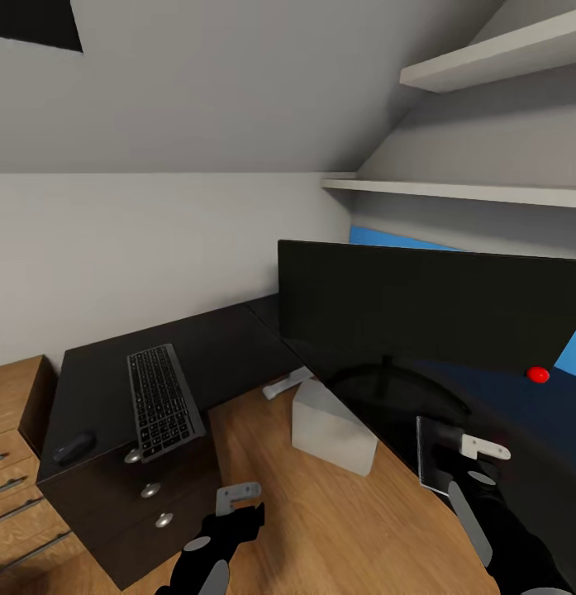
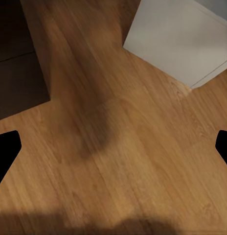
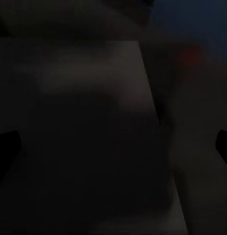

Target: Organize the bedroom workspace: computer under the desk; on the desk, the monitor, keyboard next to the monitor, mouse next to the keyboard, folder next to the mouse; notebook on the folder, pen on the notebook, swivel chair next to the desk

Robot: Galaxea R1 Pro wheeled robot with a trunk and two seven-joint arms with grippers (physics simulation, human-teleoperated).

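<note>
The keyboard (image 1: 163, 401) lies on the desk (image 1: 97, 376) near its front edge, the mouse (image 1: 73, 447) at the front left corner. The monitor (image 1: 436, 330) stands at the desk's right end. The left gripper (image 1: 235, 499) hangs over the floor (image 2: 123, 147), fingers apart. The right gripper (image 1: 478, 450) is by the monitor; I cannot tell its fingers' state.

I count one keyboard (image 1: 162, 402), one mouse (image 1: 73, 447) and one monitor (image 1: 428, 330) on my one desk (image 1: 221, 347). Three round knobs (image 1: 149, 490) show on its drawers, one grey box (image 1: 330, 428) on the floor, and perhaps two wall shelves (image 1: 486, 58).
</note>
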